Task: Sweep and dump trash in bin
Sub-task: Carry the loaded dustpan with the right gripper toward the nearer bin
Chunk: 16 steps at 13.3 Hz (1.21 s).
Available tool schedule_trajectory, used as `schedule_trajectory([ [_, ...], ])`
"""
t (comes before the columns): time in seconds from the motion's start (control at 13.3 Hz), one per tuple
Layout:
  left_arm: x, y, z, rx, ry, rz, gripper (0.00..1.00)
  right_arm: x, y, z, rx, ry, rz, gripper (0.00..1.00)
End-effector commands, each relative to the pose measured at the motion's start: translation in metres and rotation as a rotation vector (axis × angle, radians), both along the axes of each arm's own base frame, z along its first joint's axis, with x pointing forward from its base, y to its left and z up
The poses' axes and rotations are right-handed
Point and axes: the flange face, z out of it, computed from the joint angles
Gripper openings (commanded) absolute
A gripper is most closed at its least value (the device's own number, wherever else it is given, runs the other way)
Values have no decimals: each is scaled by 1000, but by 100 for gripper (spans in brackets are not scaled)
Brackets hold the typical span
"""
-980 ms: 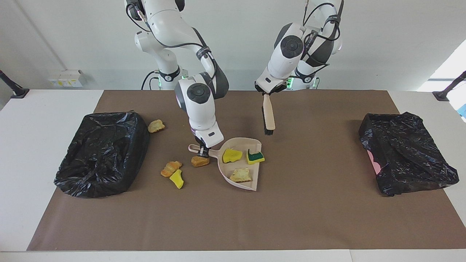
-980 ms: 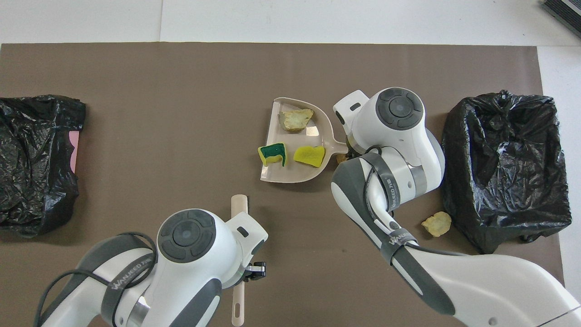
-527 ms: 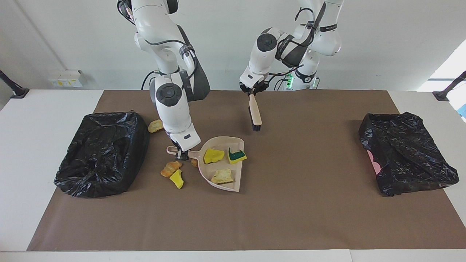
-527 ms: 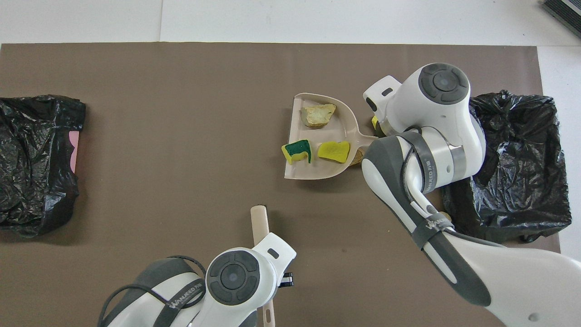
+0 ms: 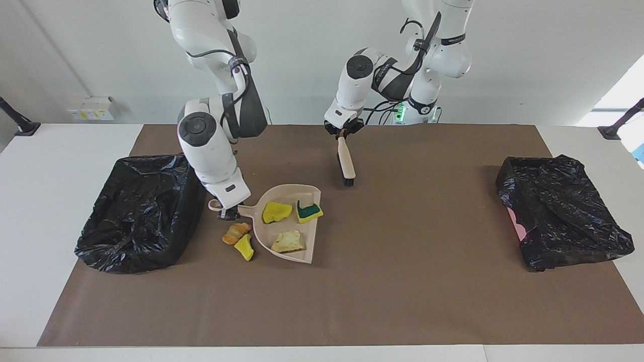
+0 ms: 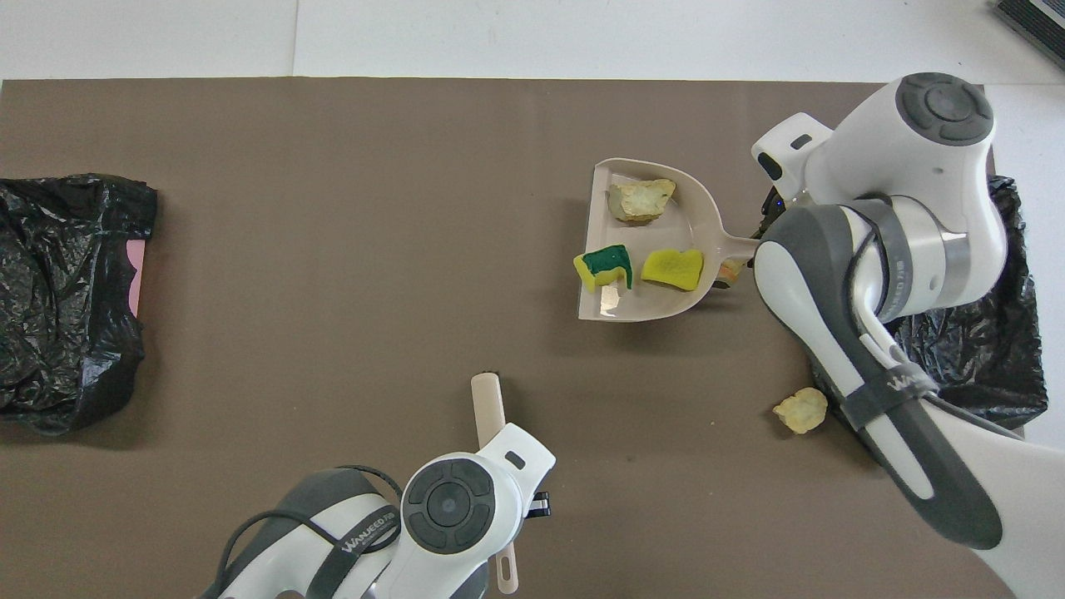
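Observation:
My right gripper is shut on the handle of the beige dustpan, held high over the mat beside the black-bagged bin at the right arm's end. Three trash chunks lie in the pan: yellow, green-topped and beige; they also show in the overhead view. An orange-brown chunk and a yellow chunk lie on the mat beside the pan. A beige chunk lies by the bin, nearer the robots. My left gripper is shut on the brush, bristles down over the mat.
A second black-bagged bin with a pink patch stands at the left arm's end of the table. The brown mat covers most of the table. The right arm's elbow hangs over the bin at its end.
The right gripper has carried the dustpan with its three chunks toward the bin at the right arm's end. The left gripper has moved the brush the same way.

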Motion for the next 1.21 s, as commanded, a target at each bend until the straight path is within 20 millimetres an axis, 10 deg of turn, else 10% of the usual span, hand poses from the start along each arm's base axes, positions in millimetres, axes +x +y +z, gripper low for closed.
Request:
schedule_trajectory([
  [0.0,1,-3,-10,-4,-14,13,0,-5,-37,16,21,11,15,0],
  [0.53,5,-7,-20,-12,-27,28,2,-14,-159,37,32,19,81,0],
  [0.75,2,-10,-22,-11,-28,19,35,-25,-179,73,-66,0,105,0],
  [0.9,10,-7,-24,-5,-20,36,96,-33,-205,85,-151,5,125,0],
  [1.13,45,14,-15,-14,-29,113,100,-45,-248,90,-204,20,158,0],
])
